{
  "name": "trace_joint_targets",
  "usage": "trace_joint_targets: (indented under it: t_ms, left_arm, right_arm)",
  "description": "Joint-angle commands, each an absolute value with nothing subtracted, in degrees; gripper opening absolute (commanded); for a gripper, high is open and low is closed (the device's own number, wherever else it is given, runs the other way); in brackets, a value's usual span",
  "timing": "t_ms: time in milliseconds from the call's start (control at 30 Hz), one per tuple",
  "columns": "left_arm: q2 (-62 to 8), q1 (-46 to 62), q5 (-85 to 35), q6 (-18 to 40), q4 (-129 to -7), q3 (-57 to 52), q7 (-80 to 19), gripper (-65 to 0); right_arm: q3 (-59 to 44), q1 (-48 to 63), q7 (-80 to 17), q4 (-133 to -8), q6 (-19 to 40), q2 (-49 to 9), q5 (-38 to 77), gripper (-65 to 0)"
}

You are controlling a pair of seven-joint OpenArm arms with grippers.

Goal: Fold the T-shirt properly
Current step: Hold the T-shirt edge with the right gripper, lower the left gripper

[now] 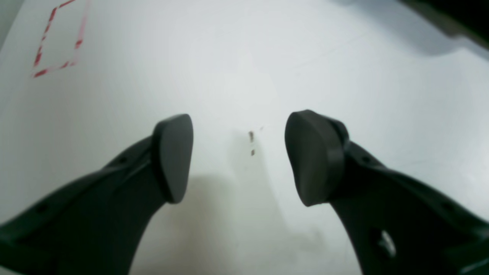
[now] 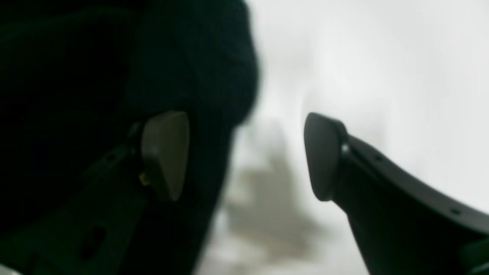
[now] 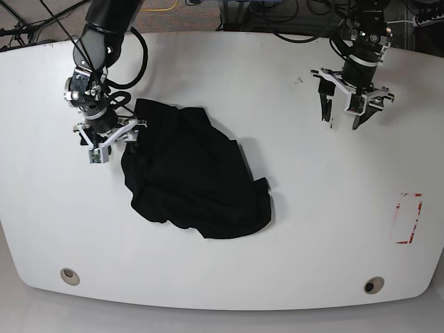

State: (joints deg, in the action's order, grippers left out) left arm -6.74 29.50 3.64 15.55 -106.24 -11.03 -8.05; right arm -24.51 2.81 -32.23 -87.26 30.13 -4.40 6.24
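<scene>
- The plain black, soft cloth T-shirt [image 3: 191,173] lies in a rumpled heap on the white, rounded worktop [image 3: 312,229], spread unevenly with wrinkled edges, not laid flat.
- The right gripper [image 3: 109,141], black with pale fittings, sits at the T-shirt's upper edge, on the side away from the left gripper.
- Right wrist view: its jaws stand apart, released. One dark pad [image 2: 166,152] is right against the black cloth, the other pad is out over bare worktop beside the T-shirt's edge. Cloth fills the side behind the first pad; nothing is pinched between the two.
- Whether that first pad actually touches the cloth or sits just in front of it, I cannot tell; the view is blurred.
- The left gripper [image 3: 350,109] is well apart from the T-shirt, over bare worktop.
- Left wrist view: its jaws are partly open and empty, only white worktop between them.
- A red dashed rectangle [image 3: 408,218] is marked on the worktop, far from the T-shirt, on the left gripper's side.
</scene>
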Motion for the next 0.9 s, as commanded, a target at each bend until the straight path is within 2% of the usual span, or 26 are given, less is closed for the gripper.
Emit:
trace_joint_targets:
  t_ms: [0,233,567,867]
  left_arm:
    - [-7.0,29.5,3.7,15.5,-107.3,-11.1,-6.6,-26.6]
    - [-7.2,30.5,3.8,15.9,-107.4,-11.8,-7.2,-26.3]
    - [-7.3,30.3,3.9,15.8,-107.6,-11.7,-7.0,-26.2]
    - [-7.5,29.7,3.7,15.5,-107.5,-11.4,-7.0,-25.9]
  right_arm:
    - [-24.7,1.2,-31.3,-87.4,30.8,-5.1,6.7,-18.9]
    - [-24.1,-0.7,-30.7,-83.0,33.9,-7.3,6.9,-17.8]
    - [-23.9,-2.1,-30.9,-81.1,33.7,-8.0,6.6,-18.5]
    - [-24.2,-2.2,-30.9,-81.4,33.2,-7.4,6.8,-21.7]
